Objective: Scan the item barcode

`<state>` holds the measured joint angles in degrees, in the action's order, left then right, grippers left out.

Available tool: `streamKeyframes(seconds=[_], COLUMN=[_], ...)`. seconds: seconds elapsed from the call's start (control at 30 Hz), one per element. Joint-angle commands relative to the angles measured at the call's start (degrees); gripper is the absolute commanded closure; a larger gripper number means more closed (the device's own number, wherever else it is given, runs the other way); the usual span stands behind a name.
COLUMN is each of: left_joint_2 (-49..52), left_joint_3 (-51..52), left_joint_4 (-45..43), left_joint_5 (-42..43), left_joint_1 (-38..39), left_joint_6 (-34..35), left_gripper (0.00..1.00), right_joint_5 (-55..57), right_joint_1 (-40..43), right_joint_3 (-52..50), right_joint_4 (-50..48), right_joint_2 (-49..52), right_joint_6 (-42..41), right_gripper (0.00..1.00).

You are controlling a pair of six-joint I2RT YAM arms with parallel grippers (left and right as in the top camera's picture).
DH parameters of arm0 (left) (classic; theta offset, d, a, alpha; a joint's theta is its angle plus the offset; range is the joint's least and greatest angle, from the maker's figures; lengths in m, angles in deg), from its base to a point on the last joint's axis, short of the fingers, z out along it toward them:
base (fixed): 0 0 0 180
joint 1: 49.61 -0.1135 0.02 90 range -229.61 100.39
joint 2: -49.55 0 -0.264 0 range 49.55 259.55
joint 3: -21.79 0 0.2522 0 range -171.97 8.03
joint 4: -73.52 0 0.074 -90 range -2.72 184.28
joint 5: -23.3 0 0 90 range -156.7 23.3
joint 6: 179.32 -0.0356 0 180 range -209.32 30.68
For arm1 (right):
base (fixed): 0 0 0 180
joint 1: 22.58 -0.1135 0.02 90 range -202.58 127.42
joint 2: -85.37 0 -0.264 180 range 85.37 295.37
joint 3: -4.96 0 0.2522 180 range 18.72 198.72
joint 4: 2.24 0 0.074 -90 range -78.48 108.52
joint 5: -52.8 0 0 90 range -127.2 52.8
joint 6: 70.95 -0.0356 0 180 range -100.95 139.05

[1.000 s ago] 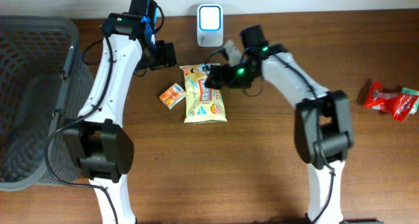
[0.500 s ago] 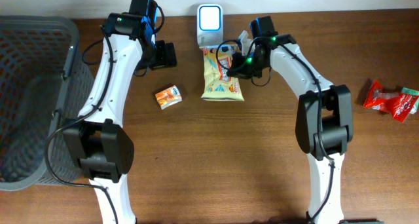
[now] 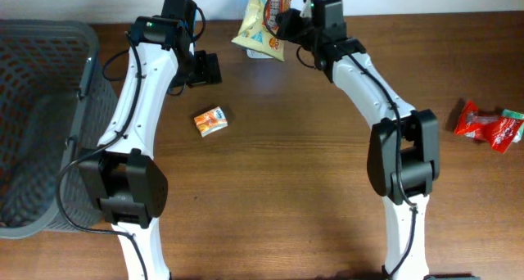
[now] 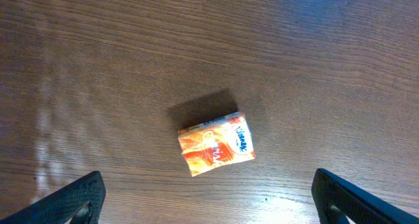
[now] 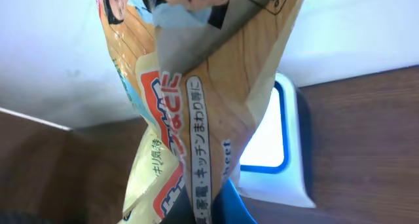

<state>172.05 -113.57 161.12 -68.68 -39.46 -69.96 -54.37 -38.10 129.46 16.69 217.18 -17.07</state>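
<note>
We look down on a brown wooden worktop (image 3: 270, 190) with two white robot arms reaching toward its far edge. The right pincer (image 3: 284, 23) is closed on a yellow crinkled plastic snack bag with red and blue print (image 3: 260, 18), pinching the middle of it. The bag hangs at the middle of the far edge, directly in front of a white box-shaped barcode scanner with a blue-rimmed glowing window (image 5: 275, 147). From above, the bag covers almost all of the scanner. From the right wrist, we see the bag's printed face twisted and creased, with the scanner's window showing just behind its right side. We cannot tell whether a barcode faces the window.

The left pincer (image 3: 205, 70) stands wide open and holds nothing. It hovers over the worktop left of the bag, near the far edge. Its dark fingertips (image 4: 78, 199) frame bare wood in the left wrist view. Between them lies a small orange rectangular packet with blue lettering (image 4: 216, 144), flat on the worktop and apart from both fingers.

A grey wire mesh basket (image 3: 41, 124) sits at the left edge. A red crumpled plastic wrapper (image 3: 489, 124) lies near the right edge, well apart from both arms.
</note>
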Motion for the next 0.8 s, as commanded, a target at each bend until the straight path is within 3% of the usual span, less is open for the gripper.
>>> streamKeyframes(seconds=[0.0,0.2,0.33,0.53,0.6,0.67,0.7,0.73,0.77], left_joint_2=[0.6,0.6,0.6,0.6,0.6,0.6,0.6,0.6,0.6], left_joint_3=[-0.2,-0.2,-0.2,-0.2,-0.2,-0.2,-0.2,-0.2,-0.2], left_joint_4=[-0.1,-0.1,-0.1,-0.1,-0.1,-0.1,-0.1,-0.1,-0.1], left_joint_5=[-0.4,-0.4,-0.4,-0.4,-0.4,-0.4,-0.4,-0.4,-0.4], left_joint_1=[-0.1,0.0,0.0,-0.1,-0.1,-0.1,-0.1,-0.1,-0.1], left_joint_6=[0.6,0.6,0.6,0.6,0.6,0.6,0.6,0.6,0.6], left_gripper=[0.01,0.01,0.01,0.01,0.01,0.01,0.01,0.01,0.01], right_joint_5=[1.7,1.8,-4.8,7.0,12.6,13.4,13.4,13.4,13.4], right_joint_1=[-1.7,-0.8,9.5,37.6,44.3,49.5,50.7,51.7,52.1], right_joint_3=[1.0,1.2,1.5,1.2,1.2,0.7,0.1,-0.4,-0.4], right_joint_4=[-0.7,0.3,2.2,43.7,50.5,51.5,51.5,51.4,51.5], right_joint_2=[1.3,1.1,-4.0,-10.5,-10.4,-10.4,-10.4,-10.2,-9.8], right_joint_6=[-2.3,-0.9,-0.2,-0.1,5.0,14.8,15.3,15.3,15.4], right_gripper=[0.96,0.96,0.96,0.96,0.96,0.96,0.96,0.85,0.58])
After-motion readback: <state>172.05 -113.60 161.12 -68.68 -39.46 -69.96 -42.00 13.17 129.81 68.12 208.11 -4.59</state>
